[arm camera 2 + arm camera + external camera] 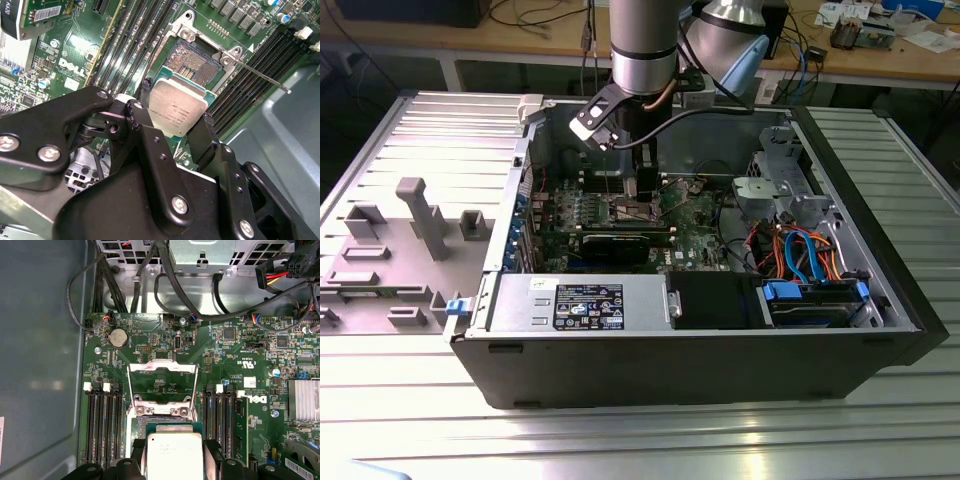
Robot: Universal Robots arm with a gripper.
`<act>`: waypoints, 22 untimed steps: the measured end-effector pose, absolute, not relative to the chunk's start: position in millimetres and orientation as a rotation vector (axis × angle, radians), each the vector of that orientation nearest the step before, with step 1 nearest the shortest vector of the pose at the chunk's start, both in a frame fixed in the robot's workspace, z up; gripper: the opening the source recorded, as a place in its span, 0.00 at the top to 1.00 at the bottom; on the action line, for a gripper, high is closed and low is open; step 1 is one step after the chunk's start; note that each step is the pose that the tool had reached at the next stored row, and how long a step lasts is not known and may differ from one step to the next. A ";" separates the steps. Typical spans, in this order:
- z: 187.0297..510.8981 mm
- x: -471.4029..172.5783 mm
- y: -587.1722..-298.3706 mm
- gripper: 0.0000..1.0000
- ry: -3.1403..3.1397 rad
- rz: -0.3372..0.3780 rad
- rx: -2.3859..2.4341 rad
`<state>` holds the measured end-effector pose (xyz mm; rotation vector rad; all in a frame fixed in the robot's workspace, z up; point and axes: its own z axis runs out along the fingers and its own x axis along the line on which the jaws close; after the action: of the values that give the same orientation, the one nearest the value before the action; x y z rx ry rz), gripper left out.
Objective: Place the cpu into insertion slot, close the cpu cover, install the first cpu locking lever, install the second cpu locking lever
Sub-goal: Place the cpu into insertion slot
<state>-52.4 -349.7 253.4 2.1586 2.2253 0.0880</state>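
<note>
Metal worktop (880, 420), ribbed and grey, is carrying a black, open-sided computer case (700, 370), and we are looking down into it in the exterior view. A green motherboard (700, 215) is lying on the case floor, and our grey, cylinder-jointed arm (642, 50) is reaching down over it. Our black, two-fingered tool (172, 120) is pinching the cpu (177, 107), a small flat square chip with a silvery-grey metal top, with one finger pressing against each of two opposite edges. In the first wrist view the cpu cover (160, 367), a thin silver frame with a large square window, is standing swung open on the side of the socket away from the chip. We are holding the chip metal side up at the near edge of the insertion slot (192, 60), a square socket with a dark, gold-speckled centre and silver rim. Most of that centre is lying bare, so the chip is not sitting in it. A thin silver lever rod (265, 77) is sticking out beside the socket, across the long black memory slots (270, 50).
</note>
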 end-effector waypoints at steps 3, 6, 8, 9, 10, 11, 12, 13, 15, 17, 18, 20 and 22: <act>253.4 -52.4 -349.7 0.45 2.225 0.088 2.159; 253.1 -52.5 -349.6 0.45 2.223 0.093 2.156; 251.8 -52.6 -349.4 0.45 2.220 0.098 2.153; 249.7 -52.9 -349.1 0.45 2.219 0.099 2.153; 246.1 -53.4 -348.3 0.45 2.216 0.099 2.156; 243.6 -53.4 -348.0 0.45 2.203 0.099 2.169; 243.5 -53.5 -348.0 0.45 2.201 0.099 2.170; 243.5 -53.5 -348.1 0.45 2.201 0.098 2.171; 243.4 -53.5 -348.0 0.45 2.201 0.099 2.171; 243.0 -53.5 -348.0 0.45 2.201 0.099 2.171; 243.0 -53.5 -348.0 0.45 2.201 0.099 2.171; 243.0 -53.5 -348.0 0.45 2.201 0.099 2.171; 242.9 -53.5 -348.0 0.45 2.201 0.099 2.171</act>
<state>-53.5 -348.0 242.9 2.1712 2.2005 0.0986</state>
